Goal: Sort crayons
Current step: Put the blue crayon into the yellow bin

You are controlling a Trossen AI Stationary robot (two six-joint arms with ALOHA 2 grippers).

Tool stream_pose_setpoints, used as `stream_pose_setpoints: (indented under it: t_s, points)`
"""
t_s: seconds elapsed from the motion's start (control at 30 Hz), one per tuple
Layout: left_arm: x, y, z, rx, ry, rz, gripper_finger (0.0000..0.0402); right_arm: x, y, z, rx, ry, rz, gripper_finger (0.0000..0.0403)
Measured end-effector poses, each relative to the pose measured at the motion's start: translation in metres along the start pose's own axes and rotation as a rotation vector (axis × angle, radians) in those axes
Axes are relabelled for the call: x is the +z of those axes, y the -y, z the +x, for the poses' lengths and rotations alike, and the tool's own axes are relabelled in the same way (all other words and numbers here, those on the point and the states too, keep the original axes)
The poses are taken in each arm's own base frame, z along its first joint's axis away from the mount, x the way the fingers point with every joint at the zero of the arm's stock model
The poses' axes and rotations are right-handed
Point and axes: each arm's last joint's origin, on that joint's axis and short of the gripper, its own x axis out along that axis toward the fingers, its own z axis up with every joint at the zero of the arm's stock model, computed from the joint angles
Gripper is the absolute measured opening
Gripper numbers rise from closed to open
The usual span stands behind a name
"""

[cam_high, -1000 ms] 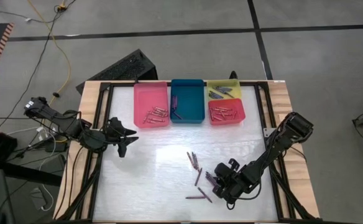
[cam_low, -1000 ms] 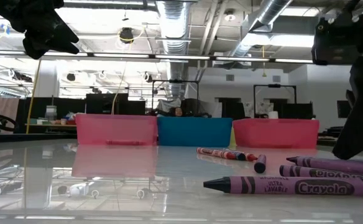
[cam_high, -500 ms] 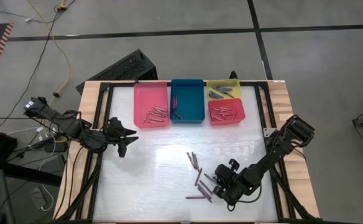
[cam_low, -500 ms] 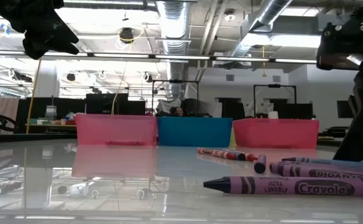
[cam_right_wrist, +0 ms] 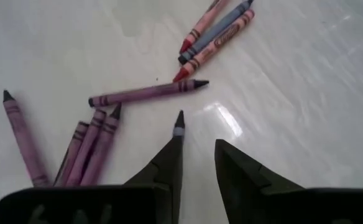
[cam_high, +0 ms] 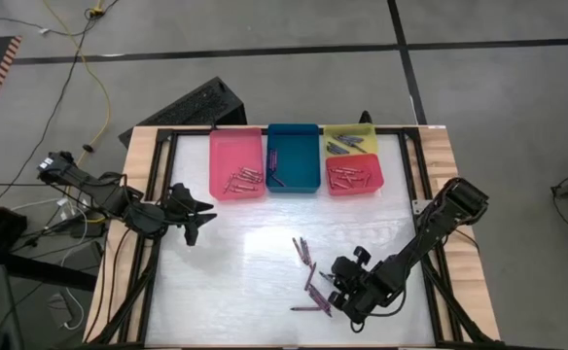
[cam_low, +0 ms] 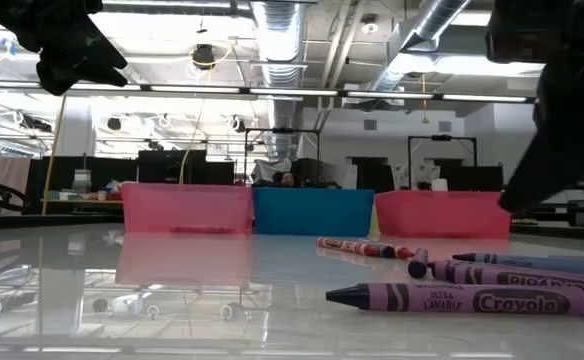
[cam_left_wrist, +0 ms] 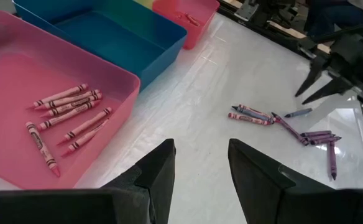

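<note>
Purple crayons are scattered on the white table near its front edge, a little right of the middle, with a few red and grey ones among them. The right arm is stretched low from the table's right side, and the right gripper is held just beside this loose group, pointing towards it. Its fingers are seen parted in the right wrist view, with nothing clamped between them; a grey crayon lies at the tip of one finger. The left arm is held out over the table's left side, well apart from the loose crayons, and the left gripper is released and empty. More crayons are laid in the pink tray, teal tray, yellow tray and red tray along the far edge.
</note>
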Motion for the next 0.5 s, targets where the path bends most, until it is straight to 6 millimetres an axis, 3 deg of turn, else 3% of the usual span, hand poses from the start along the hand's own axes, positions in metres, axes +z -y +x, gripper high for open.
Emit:
stream_pose_setpoints:
  t_s: [0.5]
  points:
    - [-0.0001,0.0001,0.0,-0.003,-0.003,-0.002,0.0139,-0.0092,-0.0002,0.0006,0.036,0.013,0.025,0.0106]
